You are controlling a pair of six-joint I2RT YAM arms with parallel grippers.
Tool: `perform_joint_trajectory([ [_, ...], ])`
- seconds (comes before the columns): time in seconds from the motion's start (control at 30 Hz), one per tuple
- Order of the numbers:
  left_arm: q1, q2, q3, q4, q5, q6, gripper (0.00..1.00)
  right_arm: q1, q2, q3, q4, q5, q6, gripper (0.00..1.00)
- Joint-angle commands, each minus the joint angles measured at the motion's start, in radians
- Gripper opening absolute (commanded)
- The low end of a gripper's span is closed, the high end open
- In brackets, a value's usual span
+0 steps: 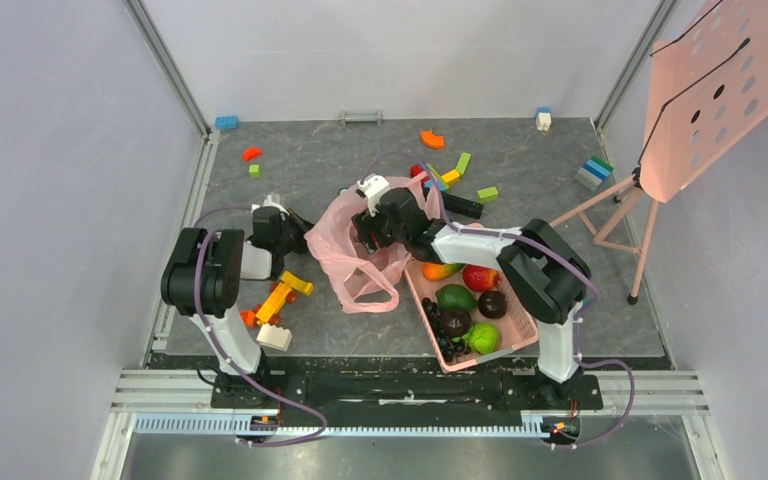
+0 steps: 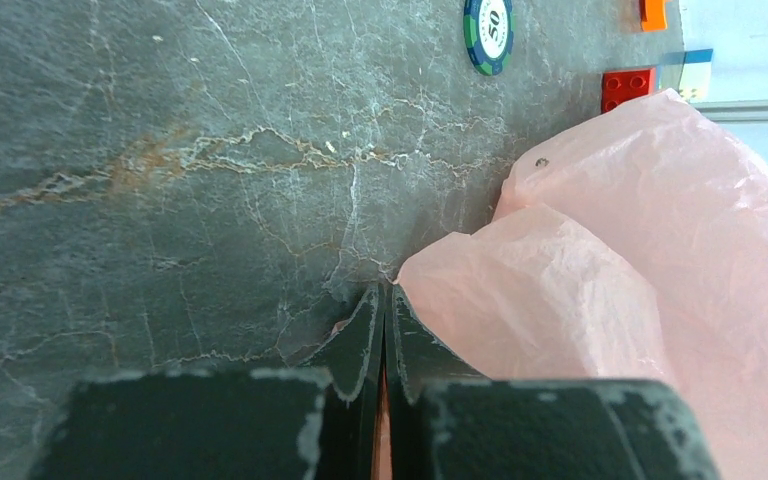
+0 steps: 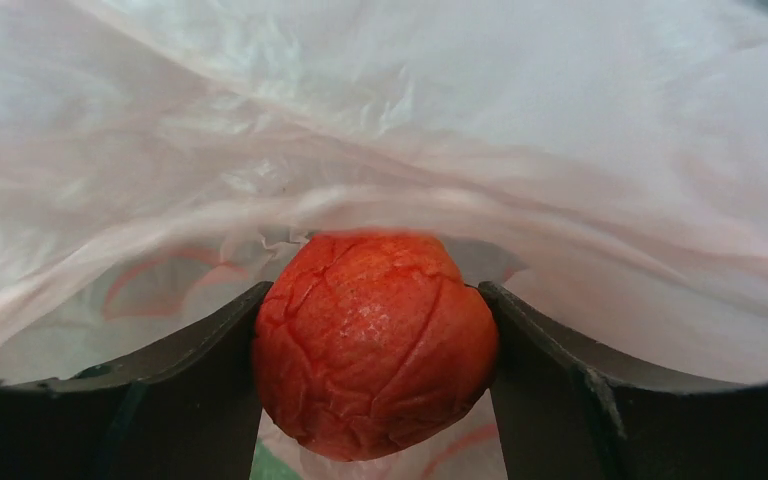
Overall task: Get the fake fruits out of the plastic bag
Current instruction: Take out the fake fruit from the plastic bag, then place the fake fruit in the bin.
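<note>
The pink plastic bag (image 1: 345,240) lies crumpled at the table's middle. My left gripper (image 1: 298,238) is at its left edge, shut on a fold of the film. In the left wrist view the left gripper (image 2: 384,300) has a pink sliver pinched between its jaws, and the plastic bag (image 2: 610,260) spreads to the right. My right gripper (image 1: 372,225) reaches into the bag's mouth from the right. In the right wrist view the right gripper (image 3: 375,290) is inside the plastic bag (image 3: 380,120), and both fingers press the sides of a red textured fake fruit (image 3: 375,345).
A rigid pink basket (image 1: 532,335) stands at the front right, holding a mango, green and dark fruits and black grapes. Toy bricks lie scattered at the back, and a yellow toy (image 1: 282,295) lies near the left arm. A poker chip (image 2: 488,32) is on the stone top. A pink perforated board on a stand (image 1: 720,90) rises at the right.
</note>
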State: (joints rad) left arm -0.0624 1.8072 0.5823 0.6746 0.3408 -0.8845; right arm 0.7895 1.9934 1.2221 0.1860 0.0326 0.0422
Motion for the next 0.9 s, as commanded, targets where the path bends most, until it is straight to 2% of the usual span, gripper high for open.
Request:
perform_joint_trajectory([
  [0.0,0.0,0.012,0.021,0.0,0.009,-0.021,0.04,-0.001,-0.164,-0.035,0.044,0.037,-0.027,0.62],
  [0.47,0.001,0.011,0.021,-0.004,0.006,-0.018,0.04,-0.001,-0.459,-0.152,-0.002,0.031,-0.005,0.62],
  [0.63,0.001,0.009,0.02,-0.005,0.004,-0.018,0.04,-0.001,-0.62,-0.25,-0.056,0.027,-0.006,0.62],
  [0.87,0.001,0.009,0.02,-0.003,0.006,-0.019,0.04,-0.001,-0.866,-0.422,-0.179,0.095,-0.015,0.62],
])
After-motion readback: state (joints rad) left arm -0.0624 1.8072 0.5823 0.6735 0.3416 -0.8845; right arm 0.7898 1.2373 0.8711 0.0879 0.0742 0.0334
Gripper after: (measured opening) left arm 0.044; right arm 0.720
